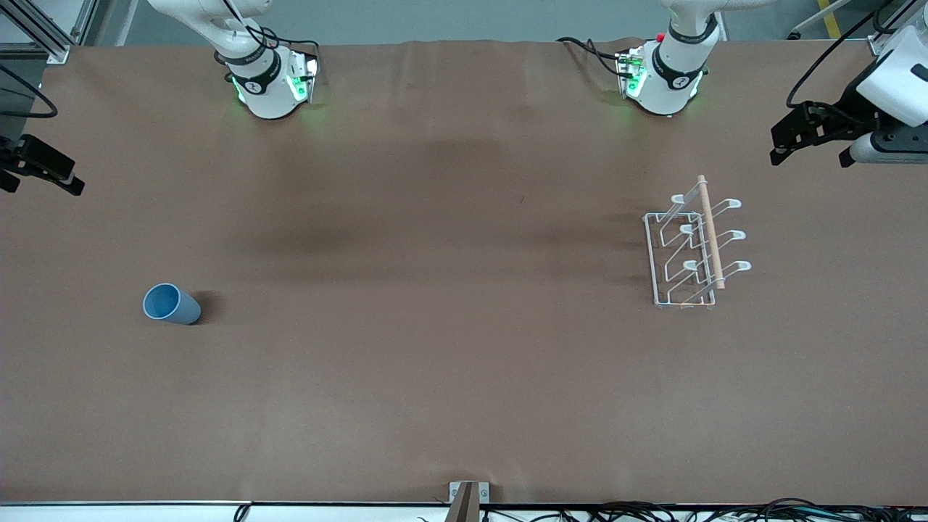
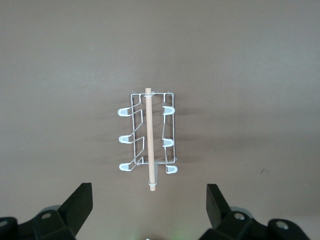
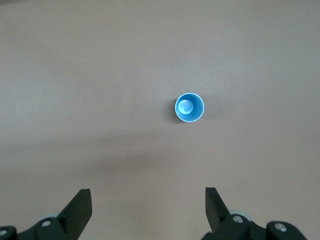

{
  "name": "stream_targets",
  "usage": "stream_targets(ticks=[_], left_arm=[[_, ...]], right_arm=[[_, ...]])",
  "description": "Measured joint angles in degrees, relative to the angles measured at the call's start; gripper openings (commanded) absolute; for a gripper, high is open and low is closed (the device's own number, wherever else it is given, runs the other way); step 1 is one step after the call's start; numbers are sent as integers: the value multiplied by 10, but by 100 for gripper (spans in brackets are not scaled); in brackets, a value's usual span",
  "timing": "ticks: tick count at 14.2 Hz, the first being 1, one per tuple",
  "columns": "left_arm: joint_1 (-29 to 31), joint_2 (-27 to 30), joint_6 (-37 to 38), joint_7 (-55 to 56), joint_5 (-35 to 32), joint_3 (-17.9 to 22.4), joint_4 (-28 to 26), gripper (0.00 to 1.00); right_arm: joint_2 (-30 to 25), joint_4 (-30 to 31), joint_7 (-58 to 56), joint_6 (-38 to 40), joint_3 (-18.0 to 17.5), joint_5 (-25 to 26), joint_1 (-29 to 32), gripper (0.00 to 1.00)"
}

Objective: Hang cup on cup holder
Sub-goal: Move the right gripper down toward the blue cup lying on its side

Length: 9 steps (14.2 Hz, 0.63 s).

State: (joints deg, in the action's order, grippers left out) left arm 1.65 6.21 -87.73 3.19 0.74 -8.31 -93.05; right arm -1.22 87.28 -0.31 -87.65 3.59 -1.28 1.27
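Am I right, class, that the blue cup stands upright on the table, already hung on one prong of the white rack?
Not hung. The front view shows the cup standing alone toward the right arm's end of the table, well apart from the rack, whose prongs are all bare.

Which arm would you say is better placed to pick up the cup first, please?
The right arm, most likely. The cup stands upright toward its end of the table, with the right end effector open high above it. The left end effector, also open, hangs above the cup holder.
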Motion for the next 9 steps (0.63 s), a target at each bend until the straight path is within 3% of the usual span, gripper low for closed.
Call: stream_targets(ticks=[9], left_arm=[[2, 0, 0, 0, -1, 6, 2, 100]], right_arm=[[18, -16, 0, 12, 2, 0, 0, 100]])
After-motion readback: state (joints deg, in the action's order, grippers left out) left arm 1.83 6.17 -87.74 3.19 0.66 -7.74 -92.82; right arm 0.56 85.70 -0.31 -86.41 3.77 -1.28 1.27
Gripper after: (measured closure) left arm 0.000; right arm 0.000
